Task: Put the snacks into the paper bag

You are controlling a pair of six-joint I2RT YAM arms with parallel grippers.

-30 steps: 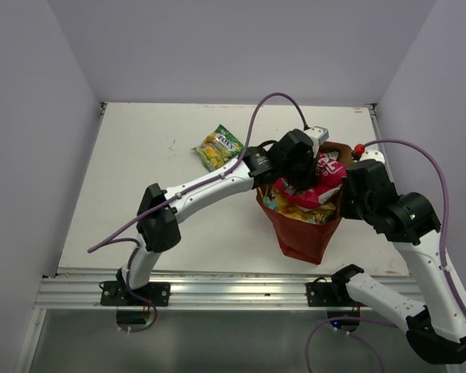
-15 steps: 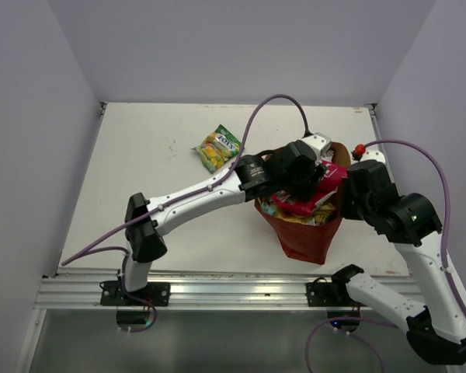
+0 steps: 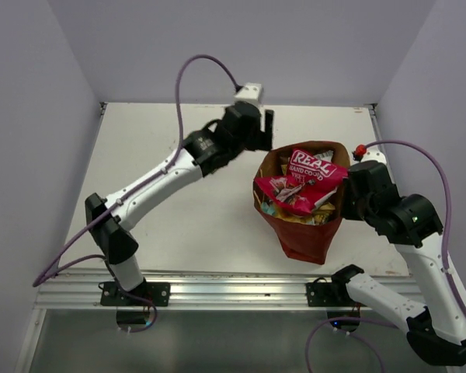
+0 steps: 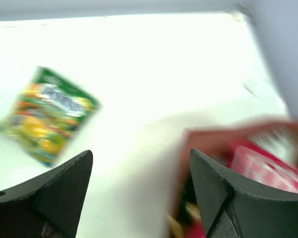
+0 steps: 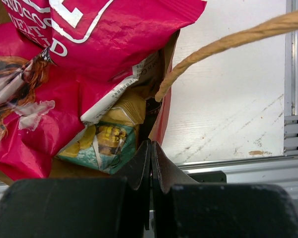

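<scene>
Now the left pincer (image 3: pixel 266 128) stands clear of the paper bag (image 3: pixel 303 237). One second earlier it was over the bag mouth, clamped on the pink-red packet (image 3: pixel 311 175). Half a second earlier it was still at the mouth, with the packet lower. It has since swung up and to the left, toward the far side of the table (image 3: pixel 179 210). Its jaws are spread with nothing between them. The right arm has not shifted in that time.

Pink-red packet: released. It lies across the top of the bag contents with the white "REAL" lettering facing up and its upper part above the bag rim. The foil is crinkled. The left wrist view shows it blurred.

Paper bag: upright on the table in front of the right arm, mouth open, reddish-brown outside, brown inside. A twisted handle (image 5: pixel 228 42) arcs over its right side.

Right pincer (image 5: pixel 150 145): fingers pressed together on the edge of the bag wall at the right rim.

Tan-and-teal packet (image 5: pixel 107 141): inside the bag, under the pink-red packet.

Green-yellow packet (image 4: pixel 47 114): flat on the table, outside the bag and apart from it, toward the left. The left arm hides it in the top view, where it earlier lay in plain sight.
</scene>
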